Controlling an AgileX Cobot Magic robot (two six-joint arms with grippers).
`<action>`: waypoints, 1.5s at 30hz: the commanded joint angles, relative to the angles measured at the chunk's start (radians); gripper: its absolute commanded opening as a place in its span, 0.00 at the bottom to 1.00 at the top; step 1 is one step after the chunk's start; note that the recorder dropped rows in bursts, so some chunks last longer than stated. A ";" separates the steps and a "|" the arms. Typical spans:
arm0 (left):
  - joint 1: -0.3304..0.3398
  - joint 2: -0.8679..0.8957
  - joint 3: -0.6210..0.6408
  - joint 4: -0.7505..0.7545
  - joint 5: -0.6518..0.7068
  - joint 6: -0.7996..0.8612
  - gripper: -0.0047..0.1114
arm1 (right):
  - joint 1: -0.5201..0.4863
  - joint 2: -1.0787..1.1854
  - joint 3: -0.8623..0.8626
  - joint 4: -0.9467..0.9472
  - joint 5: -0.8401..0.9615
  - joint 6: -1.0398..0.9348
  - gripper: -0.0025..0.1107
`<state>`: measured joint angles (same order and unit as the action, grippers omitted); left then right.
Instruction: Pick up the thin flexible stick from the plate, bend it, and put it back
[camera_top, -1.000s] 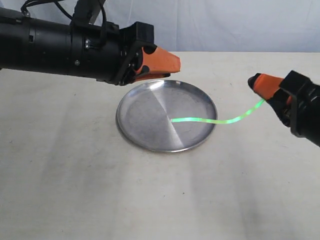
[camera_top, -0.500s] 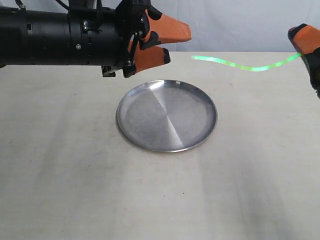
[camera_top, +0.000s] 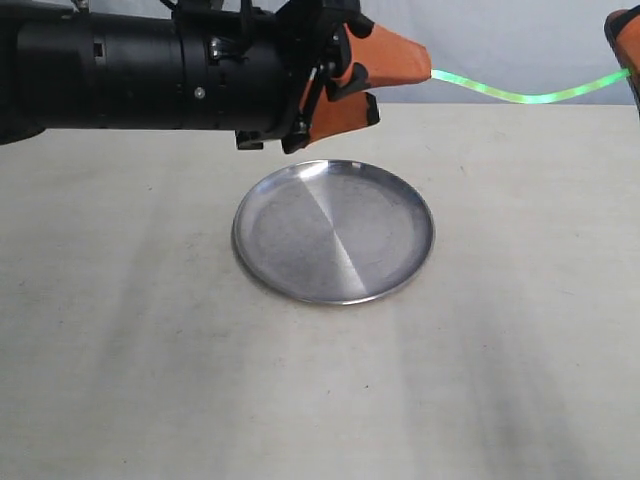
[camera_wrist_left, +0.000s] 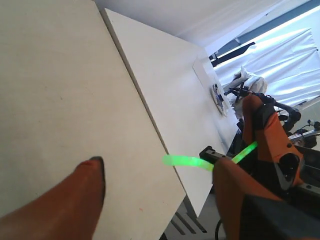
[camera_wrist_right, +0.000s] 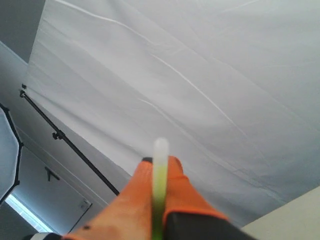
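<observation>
The thin flexible stick (camera_top: 520, 95) glows green and hangs in the air behind and above the plate (camera_top: 300, 250), sagging a little in the middle. My right gripper (camera_top: 624, 35), at the right edge of the exterior view, is shut on one end of it. In the right wrist view the stick (camera_wrist_right: 159, 170) runs out between the closed orange fingers of the right gripper (camera_wrist_right: 159, 163). My left gripper (camera_top: 402, 92) is open. The free end of the stick (camera_wrist_left: 185, 162) reaches in between the spread fingers of the left gripper (camera_wrist_left: 157, 165), close past one fingertip (camera_wrist_left: 222, 172). The plate holds nothing.
The plate lies on a pale table (camera_top: 150, 350). The black left arm (camera_top: 120, 70) stretches over the table's back left. The table's far edge (camera_wrist_left: 165, 150) shows in the left wrist view, with studio stands beyond it.
The right gripper lifted the stick off the plate, up and to the right. The left gripper rose, moved right and opened around the stick's free end.
</observation>
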<state>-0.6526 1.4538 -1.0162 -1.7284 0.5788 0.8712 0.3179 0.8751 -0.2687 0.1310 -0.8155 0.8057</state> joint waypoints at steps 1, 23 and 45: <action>-0.044 -0.010 -0.021 -0.016 -0.075 -0.005 0.57 | 0.003 -0.001 -0.006 -0.040 -0.044 0.034 0.01; -0.067 -0.010 -0.051 -0.016 -0.103 -0.026 0.04 | 0.003 -0.001 -0.006 -0.114 -0.054 0.085 0.01; -0.067 -0.010 -0.066 -0.016 -0.047 -0.002 0.51 | 0.003 0.061 -0.006 -0.079 -0.214 0.056 0.01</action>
<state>-0.7132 1.4538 -1.0663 -1.7444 0.5311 0.8722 0.3179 0.9132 -0.2687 0.0476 -0.9901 0.8794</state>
